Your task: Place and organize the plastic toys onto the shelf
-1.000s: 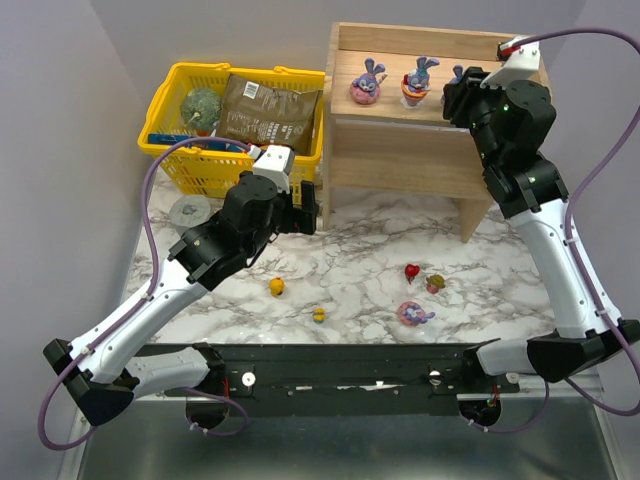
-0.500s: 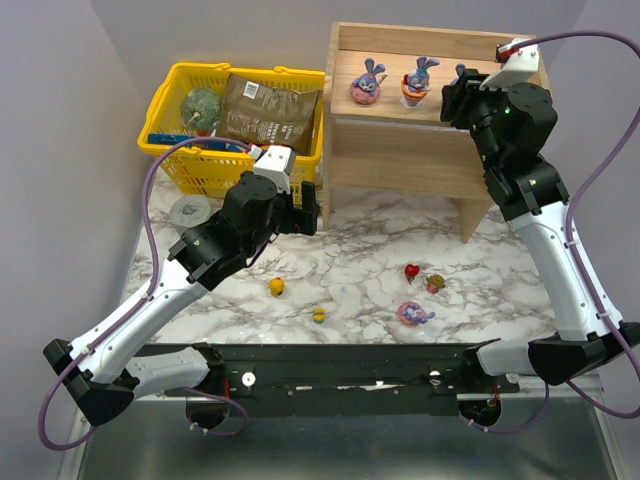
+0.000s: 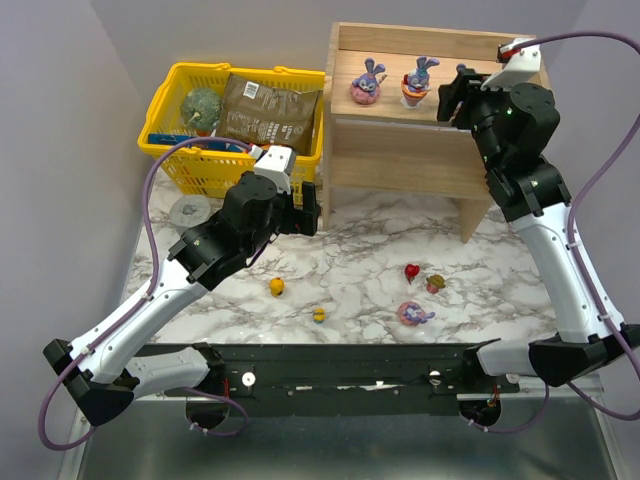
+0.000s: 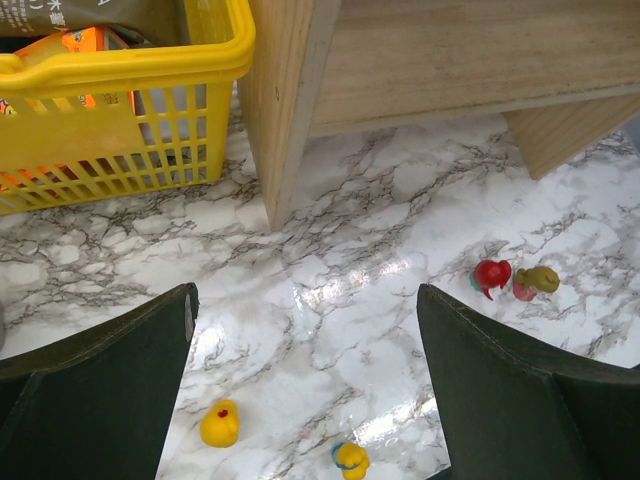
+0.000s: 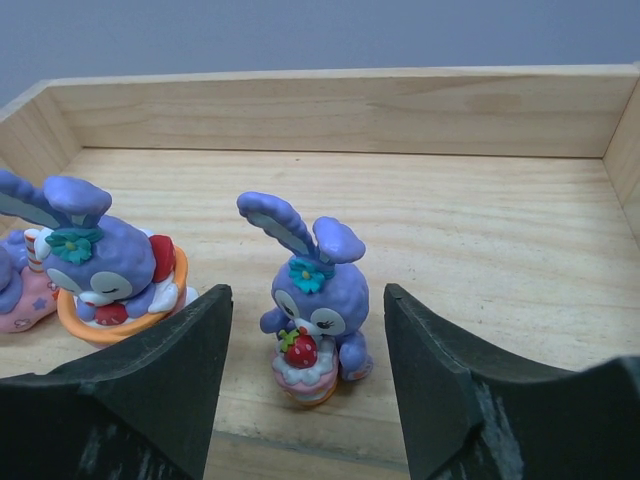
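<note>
Your right gripper [image 5: 305, 300] is at the top tier of the wooden shelf [image 5: 330, 110]. Its jaws are spread, and a purple-blue bunny [image 5: 312, 285] stands upright between them on a strawberry-cake base. A gap shows on each side of the bunny, so neither finger touches it. To its left in the wrist view, a second bunny [image 5: 105, 265] sits in an orange dish. A third bunny [image 5: 12, 295] is cut off at the left edge.

Your left gripper [image 4: 305, 300] hovers over the marble table [image 4: 300, 230] with its jaws spread wide and nothing between them. Five toys are on the table:
- A yellow figurine [image 4: 220, 424] and a second yellow figurine [image 4: 350, 458], near each other.
- A red figurine [image 4: 490, 273] just beside a tan figurine [image 4: 535, 281], well to the right.
- A fourth bunny [image 3: 413, 314], nearer the arm bases.

A yellow basket [image 3: 180, 100] stands against the shelf's left wall.
</note>
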`<state>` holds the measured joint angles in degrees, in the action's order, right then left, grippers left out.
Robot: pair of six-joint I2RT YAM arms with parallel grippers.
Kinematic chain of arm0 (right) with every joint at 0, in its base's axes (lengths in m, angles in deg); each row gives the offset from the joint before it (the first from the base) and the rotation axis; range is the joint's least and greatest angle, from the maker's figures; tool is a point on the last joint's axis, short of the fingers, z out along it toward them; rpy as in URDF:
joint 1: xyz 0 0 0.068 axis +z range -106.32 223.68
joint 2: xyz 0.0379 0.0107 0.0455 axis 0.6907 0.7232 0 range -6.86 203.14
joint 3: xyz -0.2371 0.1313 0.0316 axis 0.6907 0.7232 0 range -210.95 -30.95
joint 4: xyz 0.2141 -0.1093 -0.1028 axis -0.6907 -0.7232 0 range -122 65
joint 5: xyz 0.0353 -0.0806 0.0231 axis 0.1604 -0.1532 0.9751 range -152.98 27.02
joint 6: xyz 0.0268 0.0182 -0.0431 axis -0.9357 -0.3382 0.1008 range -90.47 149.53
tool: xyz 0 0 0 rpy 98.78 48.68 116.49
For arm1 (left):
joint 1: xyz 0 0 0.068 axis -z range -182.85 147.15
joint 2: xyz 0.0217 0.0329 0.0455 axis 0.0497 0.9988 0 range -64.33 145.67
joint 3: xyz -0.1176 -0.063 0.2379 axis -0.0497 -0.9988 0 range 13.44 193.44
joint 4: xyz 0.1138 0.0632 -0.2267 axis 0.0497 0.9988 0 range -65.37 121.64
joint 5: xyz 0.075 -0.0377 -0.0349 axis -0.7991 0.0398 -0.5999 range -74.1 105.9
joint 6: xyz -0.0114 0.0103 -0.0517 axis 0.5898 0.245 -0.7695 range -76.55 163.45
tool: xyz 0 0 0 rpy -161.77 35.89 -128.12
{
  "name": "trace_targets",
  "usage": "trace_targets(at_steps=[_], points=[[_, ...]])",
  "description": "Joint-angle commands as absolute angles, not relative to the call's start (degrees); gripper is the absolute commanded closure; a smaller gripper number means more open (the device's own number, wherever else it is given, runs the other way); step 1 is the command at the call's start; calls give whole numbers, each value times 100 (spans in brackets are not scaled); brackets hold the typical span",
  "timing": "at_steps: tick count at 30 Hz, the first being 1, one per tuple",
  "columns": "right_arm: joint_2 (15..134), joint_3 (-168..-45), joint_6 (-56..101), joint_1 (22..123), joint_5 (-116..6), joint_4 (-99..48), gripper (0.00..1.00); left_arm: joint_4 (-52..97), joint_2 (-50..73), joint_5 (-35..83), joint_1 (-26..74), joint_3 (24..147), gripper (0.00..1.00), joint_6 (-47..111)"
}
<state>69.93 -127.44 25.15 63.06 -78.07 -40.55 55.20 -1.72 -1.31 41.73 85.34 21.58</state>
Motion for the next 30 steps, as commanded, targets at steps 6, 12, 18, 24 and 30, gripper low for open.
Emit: trace_targets(at_steps=[6, 12, 18, 24, 30], points=[[6460, -13141, 2593, 6276, -7555, -4424, 22, 5610, -254, 8, 4127, 8683, 1, 2174], [5959, -13132, 2418, 6276, -7353, -5136, 15, 5557, -272, 175, 4118, 8587, 1, 2130], [5537, -13098, 1848, 6276, -6905, -6787, 11, 5513, -26, 1121, 4118, 8551, 1, 2174], [4608, -11571, 1004, 6276, -6799, -7624, 11, 5145, 474, 2362, 4127, 8192, 1, 1928], [3893, -9627, 125, 6276, -6342, -7703, 11, 4397, 1002, 3462, 4748, 7839, 9, 1708]])
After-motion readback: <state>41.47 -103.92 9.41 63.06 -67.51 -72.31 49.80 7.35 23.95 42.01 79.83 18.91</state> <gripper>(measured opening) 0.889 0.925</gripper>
